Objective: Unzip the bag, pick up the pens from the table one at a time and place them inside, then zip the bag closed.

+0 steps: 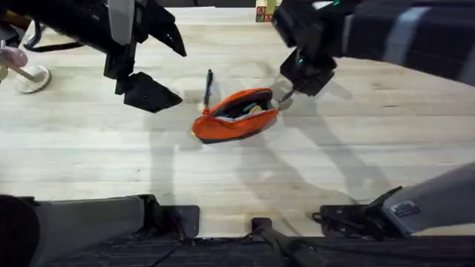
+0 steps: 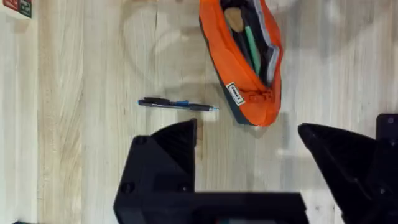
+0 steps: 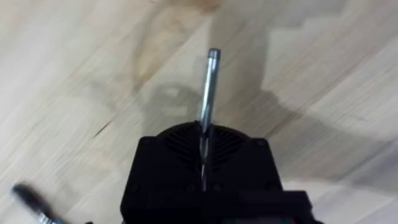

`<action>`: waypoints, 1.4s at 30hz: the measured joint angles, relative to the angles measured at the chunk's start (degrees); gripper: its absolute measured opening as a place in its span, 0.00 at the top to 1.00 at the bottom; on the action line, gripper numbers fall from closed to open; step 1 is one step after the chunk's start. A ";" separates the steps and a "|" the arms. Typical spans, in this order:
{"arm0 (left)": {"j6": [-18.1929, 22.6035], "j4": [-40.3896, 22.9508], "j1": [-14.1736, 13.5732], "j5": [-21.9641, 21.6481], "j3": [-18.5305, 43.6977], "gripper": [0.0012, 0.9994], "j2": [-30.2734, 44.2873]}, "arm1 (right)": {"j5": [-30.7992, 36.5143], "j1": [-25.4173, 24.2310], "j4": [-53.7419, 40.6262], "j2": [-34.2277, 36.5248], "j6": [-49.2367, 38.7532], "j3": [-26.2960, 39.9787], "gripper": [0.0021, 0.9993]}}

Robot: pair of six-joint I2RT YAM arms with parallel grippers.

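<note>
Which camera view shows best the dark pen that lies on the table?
The left wrist view: the dark pen lies whole on bare table, apart from the open orange bag. In the overhead view it shows as a thin line beside the bag.

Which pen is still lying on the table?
The dark pen, lying beside the open orange bag. The silver pen is clamped in the right gripper, off the table.
</note>
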 joint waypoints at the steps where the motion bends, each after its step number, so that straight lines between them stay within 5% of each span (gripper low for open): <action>1: -0.01 0.00 0.00 0.00 0.00 0.00 0.00 | 0.00 0.00 0.02 -1.22 -1.30 0.00 0.97; 8: 0.01 0.04 0.00 0.00 0.00 0.01 0.00 | -0.02 0.00 -0.13 -17.74 -19.97 0.00 0.97; 17: 0.02 0.11 0.00 0.00 0.00 0.00 0.00 | 0.00 0.00 2.57 -26.62 -34.59 0.00 0.97; 26: 0.00 0.26 0.00 0.00 0.00 0.00 0.00 | 0.00 2.83 9.74 -28.24 -45.17 -0.02 0.97; 30: -0.01 0.28 0.00 0.00 0.00 0.00 0.00 | -0.04 12.85 11.12 -28.24 -67.76 0.00 0.97; 42: 0.01 0.39 0.00 0.00 0.00 0.00 0.00 | -0.04 22.80 0.08 -22.27 -101.12 -0.02 0.97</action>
